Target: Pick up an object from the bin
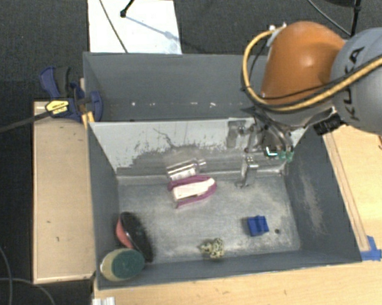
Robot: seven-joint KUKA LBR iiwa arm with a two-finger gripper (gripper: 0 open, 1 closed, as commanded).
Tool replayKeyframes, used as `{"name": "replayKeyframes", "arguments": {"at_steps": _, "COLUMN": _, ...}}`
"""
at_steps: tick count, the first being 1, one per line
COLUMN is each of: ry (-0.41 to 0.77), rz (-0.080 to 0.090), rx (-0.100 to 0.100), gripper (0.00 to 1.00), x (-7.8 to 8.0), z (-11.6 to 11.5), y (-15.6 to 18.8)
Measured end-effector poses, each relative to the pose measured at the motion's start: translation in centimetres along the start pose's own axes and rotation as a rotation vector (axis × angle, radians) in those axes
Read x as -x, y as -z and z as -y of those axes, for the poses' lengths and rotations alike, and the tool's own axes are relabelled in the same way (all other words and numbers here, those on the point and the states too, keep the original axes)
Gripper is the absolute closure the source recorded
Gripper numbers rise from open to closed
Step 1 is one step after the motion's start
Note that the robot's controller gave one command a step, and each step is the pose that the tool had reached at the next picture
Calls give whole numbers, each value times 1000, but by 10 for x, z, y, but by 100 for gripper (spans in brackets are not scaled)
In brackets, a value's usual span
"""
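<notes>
Purple-and-white object lying mid-bin, small blue block front right, well apart.

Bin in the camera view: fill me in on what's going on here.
The arm reaches into the grey bin from the right, with its gripper low near the back wall. Nearest to it, toward the bin's middle, lie a silvery cylinder and a purple-and-white item. A blue block and a yellowish lump lie nearer the front. A black-and-pink thing and a green-topped round thing sit in the front corner. All rest on the floor; nothing looks picked yet.
</notes>
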State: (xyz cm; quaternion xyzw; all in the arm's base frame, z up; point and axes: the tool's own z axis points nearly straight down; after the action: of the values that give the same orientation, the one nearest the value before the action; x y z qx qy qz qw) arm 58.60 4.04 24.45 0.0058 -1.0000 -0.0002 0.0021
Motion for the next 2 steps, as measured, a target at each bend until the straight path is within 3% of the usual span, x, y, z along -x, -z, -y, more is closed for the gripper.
{"name": "replayKeyframes", "arguments": {"at_steps": 1, "ry": 79, "rz": -3, "rx": 0, "gripper": 0, "x": -50, "z": 29, "y": -117}}
{"name": "replayKeyframes", "arguments": {"at_steps": 2, "ry": 115, "rz": -1, "rx": -1, "gripper": 0, "x": -77, "z": 84, "y": -167}}
